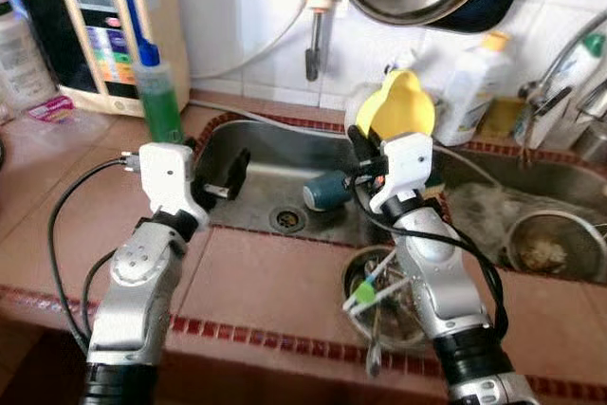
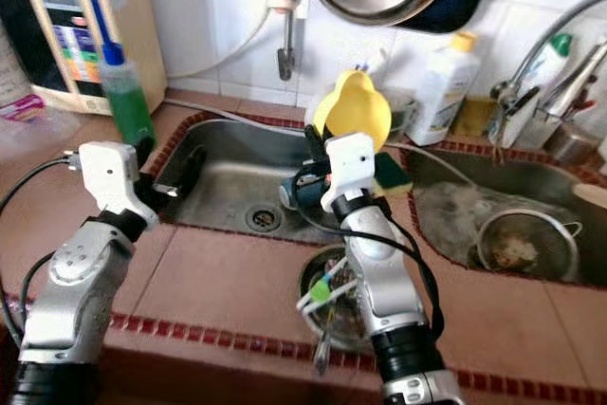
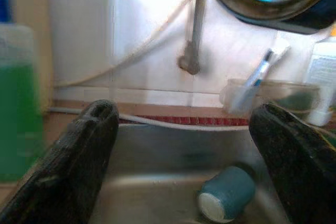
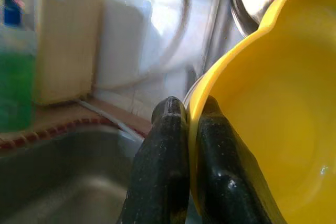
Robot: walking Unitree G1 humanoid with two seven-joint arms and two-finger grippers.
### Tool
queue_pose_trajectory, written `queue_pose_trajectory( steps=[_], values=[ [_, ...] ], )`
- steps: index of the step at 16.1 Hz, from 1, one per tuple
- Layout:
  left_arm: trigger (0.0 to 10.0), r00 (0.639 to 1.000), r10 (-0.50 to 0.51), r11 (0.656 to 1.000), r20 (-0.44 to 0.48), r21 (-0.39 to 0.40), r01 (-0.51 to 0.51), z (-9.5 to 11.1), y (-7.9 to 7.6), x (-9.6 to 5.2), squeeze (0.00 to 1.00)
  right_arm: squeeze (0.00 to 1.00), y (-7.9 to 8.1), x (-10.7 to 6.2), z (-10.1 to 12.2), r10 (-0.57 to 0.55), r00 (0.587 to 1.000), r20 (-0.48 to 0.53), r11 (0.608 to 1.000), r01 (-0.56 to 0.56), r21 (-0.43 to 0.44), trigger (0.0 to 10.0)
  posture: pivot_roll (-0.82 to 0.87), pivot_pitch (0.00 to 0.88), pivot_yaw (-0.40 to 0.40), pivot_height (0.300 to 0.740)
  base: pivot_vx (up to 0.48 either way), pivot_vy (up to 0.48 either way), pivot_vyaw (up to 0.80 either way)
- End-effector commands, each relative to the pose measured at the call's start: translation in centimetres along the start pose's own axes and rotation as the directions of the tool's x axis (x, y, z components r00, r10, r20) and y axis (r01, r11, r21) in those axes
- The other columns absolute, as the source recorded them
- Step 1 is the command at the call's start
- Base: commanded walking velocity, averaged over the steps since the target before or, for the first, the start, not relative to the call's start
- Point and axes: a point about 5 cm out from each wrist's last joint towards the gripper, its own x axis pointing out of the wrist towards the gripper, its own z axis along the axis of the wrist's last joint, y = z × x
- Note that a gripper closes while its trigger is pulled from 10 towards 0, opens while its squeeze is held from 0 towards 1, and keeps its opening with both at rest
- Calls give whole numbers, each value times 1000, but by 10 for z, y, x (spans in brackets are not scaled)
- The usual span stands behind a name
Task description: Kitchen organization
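Pinching the yellow bowl (image 4: 273,129) rim, the right tool (image 4: 191,129) leaves the teal cup (image 3: 226,192) in view.

Eye views: from the head, facing forward and down at the sink (image 1: 256,173), the right one slightly offset.
Left wrist view: low, facing the tiled wall (image 3: 147,30).
Right wrist view: close behind the yellow bowl (image 4: 273,124).
Shared: sink, green bottle (image 1: 158,97).

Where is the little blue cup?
The small blue-grey cup lies on its side in the steel sink basin, beside the drain, just left of the right hand that pinches the yellow plastic bowl.
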Motion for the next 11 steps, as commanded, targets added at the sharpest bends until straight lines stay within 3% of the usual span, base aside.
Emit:
queue_pose_trajectory(
  steps=[1, 2, 3, 4, 7, 11],
  values=[
    [10000, 1000, -22, 1000, -12, -16, 22, 1, -6, 3, 0, 0, -5, 1, -1, -27, 999, -27, 999, 27, 32, 10000, -41, 0, -70, 740, 0, 0, 0],
    [10000, 999, -24, 1000, -31, -21, 23, 0, -7, 4, 0, 0, -6, 1, -2, -30, 999, -33, 999, 31, 38, 10000, -44, 0, -69, 740, 0, 0, 0],
    [10000, 996, -14, 1000, -86, 11, 15, -4, -10, 7, 0, 0, -10, 2, -5, -77, 994, -79, 990, 85, 110, 10000, -46, 0, -70, 740, 0, 0, 0],
    [10000, 993, -25, 999, -114, 22, 28, -6, -13, 8, 0, 0, -18, 2, -8, -142, 983, -114, 980, 156, 120, 10000, -46, 0, -70, 740, 0, 0, 0],
    [10000, 989, -94, 995, -113, 29, 98, -3, -21, 7, 0, 0, -25, 1, -17, -141, 967, -214, 956, 189, 223, 10000, -52, 0, -64, 740, 0, 0, 0],
    [10000, 966, -224, 972, -127, 47, 231, 7, -42, 3, 0, 0, -40, -4, -16, -124, 968, -218, 958, 174, 228, 10000, -69, 0, -45, 740, 0, 0, 0]
  ],
)
